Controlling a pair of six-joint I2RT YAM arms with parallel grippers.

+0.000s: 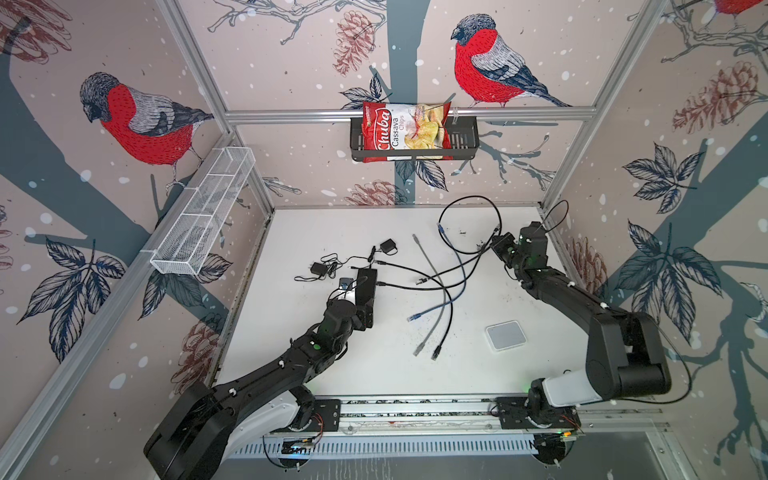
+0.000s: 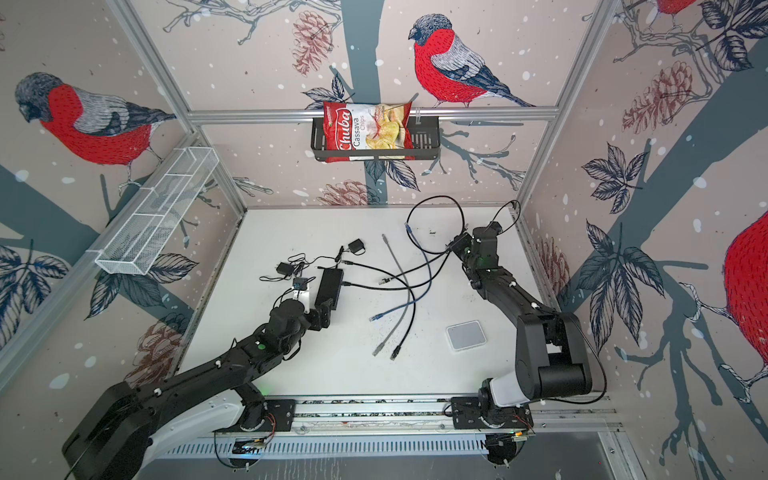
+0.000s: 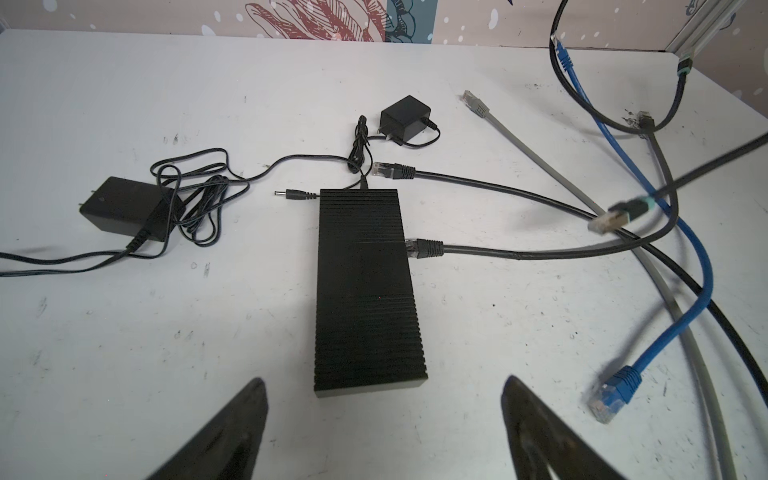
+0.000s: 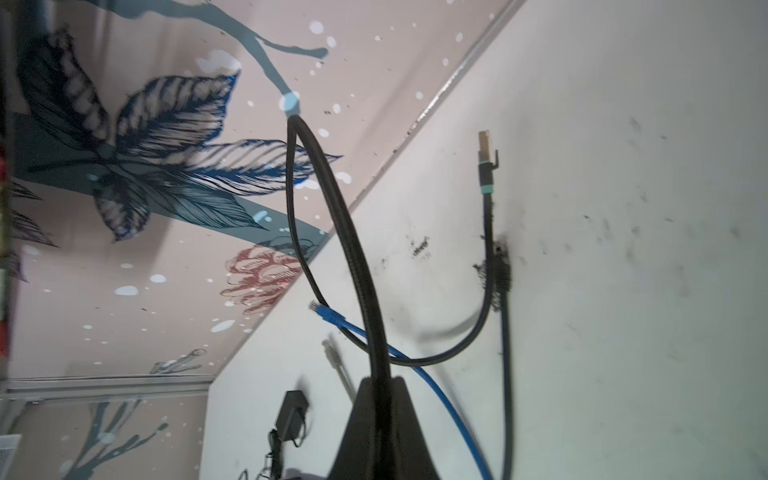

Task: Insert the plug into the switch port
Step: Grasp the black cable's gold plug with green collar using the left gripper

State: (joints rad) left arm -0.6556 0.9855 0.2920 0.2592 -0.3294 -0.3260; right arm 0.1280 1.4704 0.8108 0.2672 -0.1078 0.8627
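Note:
The switch [image 1: 366, 286] [image 3: 368, 291] is a black ribbed box left of the table's middle; one black cable [image 3: 428, 248] is plugged into its side. My left gripper [image 3: 383, 386] [image 1: 366, 318] stands open at the switch's near end, fingers apart from it. My right gripper [image 4: 380, 382] [image 1: 494, 245] is shut on a black braided cable at the back right. One gold-tipped plug [image 1: 419, 281] [image 3: 606, 218] of that cable hangs right of the switch. Its other plug [image 4: 484, 145] ends a loop beside the gripper.
Two power adapters [image 1: 318, 269] [image 1: 388, 246] with thin cords lie near the switch's far end, one behind it and one to its left. A loose black plug [image 3: 384, 169], grey cable [image 1: 432, 274] and blue cable [image 1: 457, 286] cross the middle. A white square device [image 1: 506, 336] sits front right. Baskets hang on the walls.

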